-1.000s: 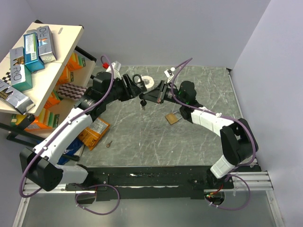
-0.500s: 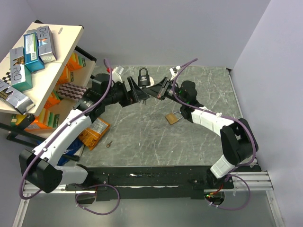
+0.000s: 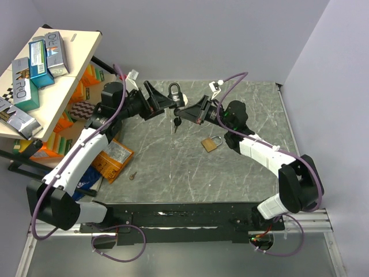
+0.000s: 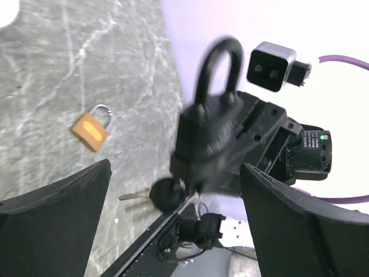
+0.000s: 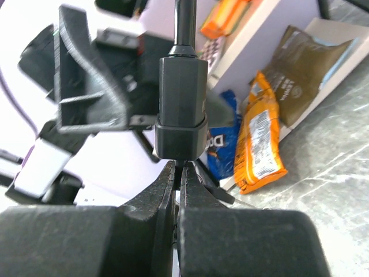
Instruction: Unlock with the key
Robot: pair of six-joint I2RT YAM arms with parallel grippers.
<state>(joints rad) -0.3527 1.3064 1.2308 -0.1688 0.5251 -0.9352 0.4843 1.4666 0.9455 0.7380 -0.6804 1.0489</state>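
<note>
Turning the key [image 3: 176, 122] | bunch dangles just under black padlock [image 3: 174, 92], one blade apparently in it | right fingers [image 5: 147, 199] pinched shut on it | left fingers [image 4: 52, 219] wide open around padlock | tip: clamp padlock first or it'll just spin

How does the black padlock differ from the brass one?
The black padlock is up in the air on the key pinched by the right hand; the brass padlock lies flat on the table. The black one's shackle is black, the brass one's silver. Both have curved shackles.
</note>
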